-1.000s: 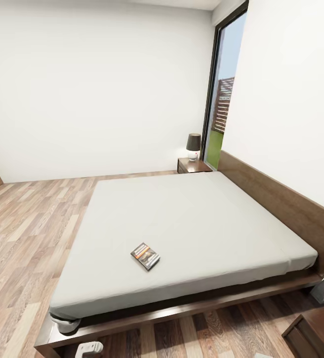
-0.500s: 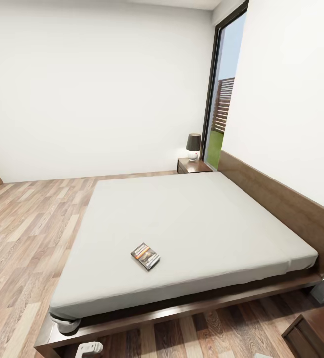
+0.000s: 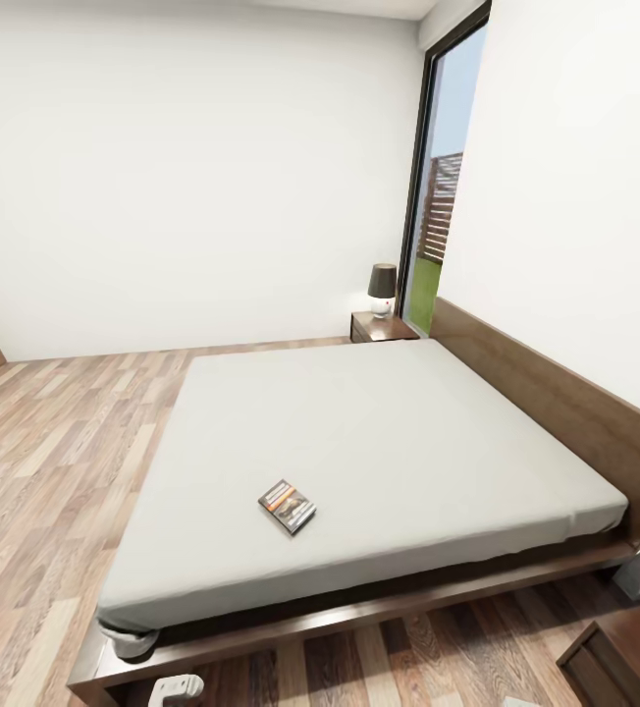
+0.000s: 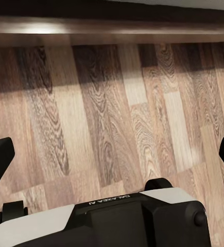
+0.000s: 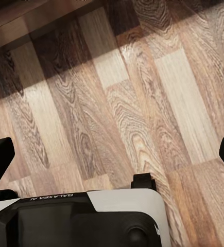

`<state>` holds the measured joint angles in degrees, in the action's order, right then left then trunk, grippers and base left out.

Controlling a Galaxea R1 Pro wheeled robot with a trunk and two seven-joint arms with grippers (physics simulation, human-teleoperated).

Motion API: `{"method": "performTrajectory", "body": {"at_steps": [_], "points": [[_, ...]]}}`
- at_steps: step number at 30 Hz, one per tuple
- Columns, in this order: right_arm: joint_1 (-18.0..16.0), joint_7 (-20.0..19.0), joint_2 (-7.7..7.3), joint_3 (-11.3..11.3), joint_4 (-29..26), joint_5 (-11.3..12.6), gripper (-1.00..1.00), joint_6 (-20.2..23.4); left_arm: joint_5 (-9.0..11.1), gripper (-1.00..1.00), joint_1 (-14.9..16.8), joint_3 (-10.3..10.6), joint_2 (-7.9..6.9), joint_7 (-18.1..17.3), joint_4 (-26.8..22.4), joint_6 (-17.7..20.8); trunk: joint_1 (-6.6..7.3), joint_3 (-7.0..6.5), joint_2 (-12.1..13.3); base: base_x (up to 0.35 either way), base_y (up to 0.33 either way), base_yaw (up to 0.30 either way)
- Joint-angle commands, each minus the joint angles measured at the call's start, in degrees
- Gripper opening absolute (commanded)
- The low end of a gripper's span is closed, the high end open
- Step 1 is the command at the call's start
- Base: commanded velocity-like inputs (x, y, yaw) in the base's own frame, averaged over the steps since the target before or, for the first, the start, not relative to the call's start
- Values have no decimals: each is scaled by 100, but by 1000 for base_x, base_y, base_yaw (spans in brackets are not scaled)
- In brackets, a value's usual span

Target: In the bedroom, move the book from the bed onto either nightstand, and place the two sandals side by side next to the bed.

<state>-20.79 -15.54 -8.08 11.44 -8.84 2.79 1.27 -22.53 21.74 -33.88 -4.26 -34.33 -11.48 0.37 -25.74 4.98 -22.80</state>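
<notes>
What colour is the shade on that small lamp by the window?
Dark grey-brown shade on the small table lamp, over a white base; head view shows it best.

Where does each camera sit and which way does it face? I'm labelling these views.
Head view: high on the robot, looking down across the bed with the book on it, toward a nightstand.
Left wrist view: on the left arm, facing the floor; left tool fingertips at the edges, spread.
Right wrist view: on the right arm, facing floor; right tool spread likewise.
Shared: both wrist views show plank floor and dark bed frame.
</notes>
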Motion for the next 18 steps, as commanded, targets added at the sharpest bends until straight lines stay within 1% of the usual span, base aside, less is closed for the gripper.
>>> {"method": "performTrajectory", "body": {"at_steps": [1, 4, 12, 18], "points": [[-4, -29, 0, 25, 1, 29, 100, 13, -49, 100, 5, -49, 3, -30, -3, 6, -4, 12, -12, 117, -64, 0], [-4, -28, 0, 25, 2, 29, 100, 13, -49, 100, 5, -49, 3, -30, -3, 5, -4, 12, -12, 113, -77, 0], [-4, -28, 0, 25, 0, 25, 100, 13, -49, 100, 5, -50, -2, -30, -3, 7, -4, 12, -12, 46, -19, 0], [-4, -28, 1, 24, 0, 21, 100, 14, -49, 100, 5, -52, 1, -29, -3, 0, -4, 12, -12, 214, -1, 0]]}}
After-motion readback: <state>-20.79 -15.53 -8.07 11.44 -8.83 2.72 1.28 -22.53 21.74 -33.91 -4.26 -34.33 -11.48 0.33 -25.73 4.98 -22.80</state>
